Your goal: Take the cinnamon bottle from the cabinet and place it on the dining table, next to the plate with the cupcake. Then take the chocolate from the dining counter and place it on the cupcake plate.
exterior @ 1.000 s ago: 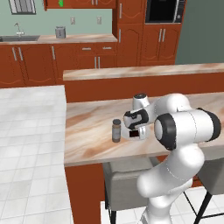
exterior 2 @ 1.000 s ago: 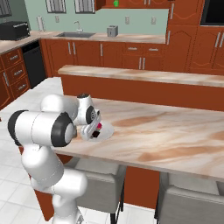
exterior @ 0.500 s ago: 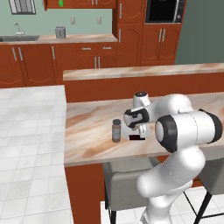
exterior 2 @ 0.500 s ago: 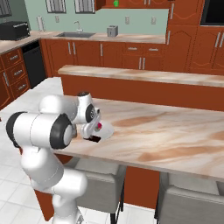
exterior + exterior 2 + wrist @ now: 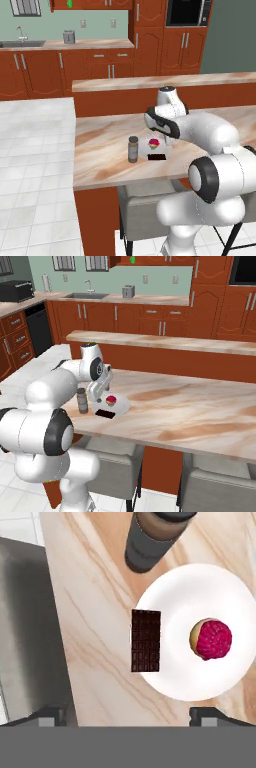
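Hovering above the plate [image 5: 200, 632], the gripper [image 5: 125, 714] is seen looking straight down in the hand view. The fingers [image 5: 47, 714] are spread wide apart at the two lower corners of that view, and nothing is held between them.

Arm pose: the white arm is folded forward from the base over the near edge of the bench [image 5: 100, 145], with the wrist bent down and the hand held over the plate in both base views.

Task things:
- The chocolate [image 5: 146, 640] is lying flat on the plate edge, partly overhanging onto the marbled top, on the side away from the cupcake [image 5: 211, 639].
- The cupcake is seated on the plate, apart from the chocolate.
- The cinnamon bottle [image 5: 133, 149] is standing upright on the bench just beside the plate, not touching the chocolate. Contact with the plate rim cannot be told.
- In the left base view the chocolate [image 5: 156, 157] is seen near the front edge of the bench, with the cupcake [image 5: 154, 144] just behind it.

Surface and room: the bench is a beige and orange marbled slab on a red-brown base. A narrower raised marbled ledge [image 5: 165, 341] is set behind it. Grey chairs [image 5: 112, 466] are tucked under the near side. Red-brown cabinets [image 5: 100, 65] and a sink [image 5: 86, 295] are lined along the far wall. A black oven [image 5: 186, 12] is built in at the right of the left base view. The floor [image 5: 30, 175] is laid with pale tiles.
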Controlling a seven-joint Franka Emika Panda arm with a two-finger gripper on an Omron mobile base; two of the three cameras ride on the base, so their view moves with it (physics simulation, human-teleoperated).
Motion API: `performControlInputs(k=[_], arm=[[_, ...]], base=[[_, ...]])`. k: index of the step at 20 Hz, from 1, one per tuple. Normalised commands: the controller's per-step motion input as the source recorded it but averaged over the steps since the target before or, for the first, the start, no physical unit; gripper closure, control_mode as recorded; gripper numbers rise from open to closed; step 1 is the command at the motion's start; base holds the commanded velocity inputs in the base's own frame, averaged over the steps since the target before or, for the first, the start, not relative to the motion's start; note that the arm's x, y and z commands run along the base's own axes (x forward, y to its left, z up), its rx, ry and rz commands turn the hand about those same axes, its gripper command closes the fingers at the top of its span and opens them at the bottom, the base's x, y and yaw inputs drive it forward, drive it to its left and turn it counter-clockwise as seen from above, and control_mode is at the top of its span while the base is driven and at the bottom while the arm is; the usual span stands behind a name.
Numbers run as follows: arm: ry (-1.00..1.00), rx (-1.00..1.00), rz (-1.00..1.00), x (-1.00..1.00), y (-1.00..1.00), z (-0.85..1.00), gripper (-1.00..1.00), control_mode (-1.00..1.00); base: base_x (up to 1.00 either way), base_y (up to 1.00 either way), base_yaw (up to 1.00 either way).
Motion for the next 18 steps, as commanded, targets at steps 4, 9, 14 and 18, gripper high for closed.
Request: performControlInputs(k=[4,9,14,18], arm=[[0.00,0.00,0.00,-0.95,0.00,0.81,-1.00,-1.00],[0.00,0.00,0.02,-1.00,0.11,0.69,-1.00,-1.00],[0.00,-0.04,0.05,-1.00,0.36,0.56,-1.00,-1.00],[0.00,-0.06,0.08,-1.00,0.36,0.24,-1.00,-1.00]], base=[[0.00,0.00,0.00],[0.00,0.00,0.00],[0.00,0.00,0.00],[0.00,0.00,0.00]])
